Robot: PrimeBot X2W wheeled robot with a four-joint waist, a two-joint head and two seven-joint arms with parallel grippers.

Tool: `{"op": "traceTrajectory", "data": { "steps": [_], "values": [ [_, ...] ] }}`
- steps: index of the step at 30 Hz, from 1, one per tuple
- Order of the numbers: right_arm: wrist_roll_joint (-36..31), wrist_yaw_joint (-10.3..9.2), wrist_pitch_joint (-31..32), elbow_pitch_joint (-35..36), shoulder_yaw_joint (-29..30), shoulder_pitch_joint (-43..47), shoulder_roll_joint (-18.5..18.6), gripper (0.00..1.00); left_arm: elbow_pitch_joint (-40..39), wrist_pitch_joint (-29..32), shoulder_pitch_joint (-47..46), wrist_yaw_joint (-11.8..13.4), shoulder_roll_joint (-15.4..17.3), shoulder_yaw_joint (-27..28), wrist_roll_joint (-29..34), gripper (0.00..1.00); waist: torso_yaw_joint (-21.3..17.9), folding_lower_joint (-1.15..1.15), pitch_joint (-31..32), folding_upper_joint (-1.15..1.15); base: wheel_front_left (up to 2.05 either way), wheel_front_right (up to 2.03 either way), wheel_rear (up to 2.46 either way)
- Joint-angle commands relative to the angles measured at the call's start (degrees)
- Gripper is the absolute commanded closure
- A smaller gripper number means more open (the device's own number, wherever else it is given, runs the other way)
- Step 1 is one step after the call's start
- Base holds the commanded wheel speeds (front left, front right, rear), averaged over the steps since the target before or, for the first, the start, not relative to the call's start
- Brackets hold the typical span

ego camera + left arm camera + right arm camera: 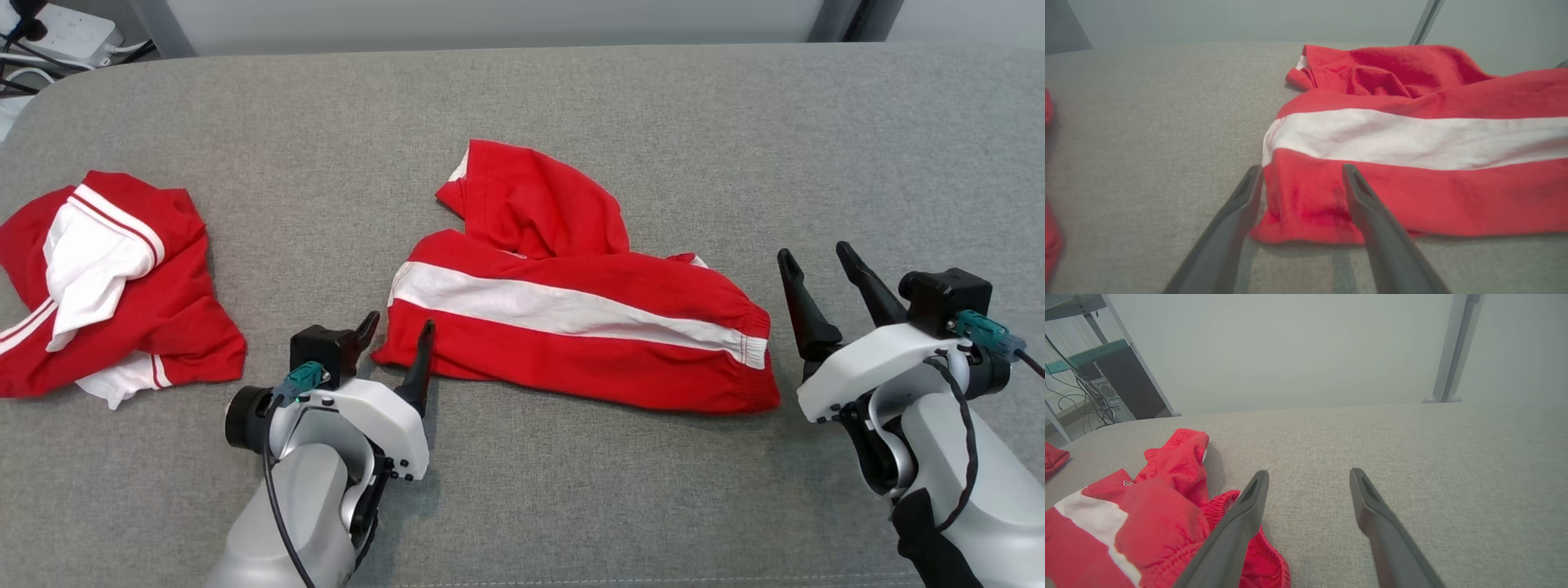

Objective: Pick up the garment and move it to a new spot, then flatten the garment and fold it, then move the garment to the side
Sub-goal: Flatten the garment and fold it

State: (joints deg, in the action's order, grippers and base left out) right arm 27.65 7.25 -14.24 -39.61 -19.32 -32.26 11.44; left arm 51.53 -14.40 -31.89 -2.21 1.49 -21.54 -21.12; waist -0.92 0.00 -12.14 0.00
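I see my left end effector (398, 322) open astride the near left corner of the red garment (588, 359) (white-striped), my right end effector (814, 251) open just beyond its right end.

The garment (1412, 196) is cut off by the left wrist view's right edge.

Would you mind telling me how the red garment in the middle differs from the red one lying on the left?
The middle garment lies spread lengthwise with one broad white band; the left garment is bunched, showing a white panel and thin stripes. The middle garment has the open left pincer at its corner; the left garment lies apart from it. Both are red and white, resting on the grey surface.
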Motion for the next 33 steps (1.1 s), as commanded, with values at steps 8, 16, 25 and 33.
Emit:
{"op": "traceTrajectory", "data": {
  "steps": [8,16,25,33],
  "values": [
    [0.2,0.24,-0.8,1.6,-0.1,1.4,0.7,0.00,-5.3,-0.6,0.0,1.8,2.5,5.7,-1.1,0.00,-1.0,0.00,0.5,0.00,0.00,0.00,0.00],
    [0.2,0.24,-0.8,1.7,-2.0,0.7,0.1,0.00,-0.2,-0.6,-6.8,1.7,6.3,7.8,-1.0,0.00,-3.7,0.00,-0.9,0.00,0.00,0.00,0.00],
    [0.3,0.24,-0.8,2.0,-2.8,0.2,0.0,0.00,9.4,-0.5,-10.0,0.6,5.1,5.6,-0.1,0.00,-6.1,0.00,-2.5,0.00,0.00,0.00,0.00],
    [-0.3,0.24,-0.8,2.3,-3.0,-0.3,0.0,0.00,12.2,-0.6,-11.2,0.9,4.3,4.5,0.8,0.00,-6.2,0.00,-3.3,0.00,0.00,0.00,0.00]
  ]
}}
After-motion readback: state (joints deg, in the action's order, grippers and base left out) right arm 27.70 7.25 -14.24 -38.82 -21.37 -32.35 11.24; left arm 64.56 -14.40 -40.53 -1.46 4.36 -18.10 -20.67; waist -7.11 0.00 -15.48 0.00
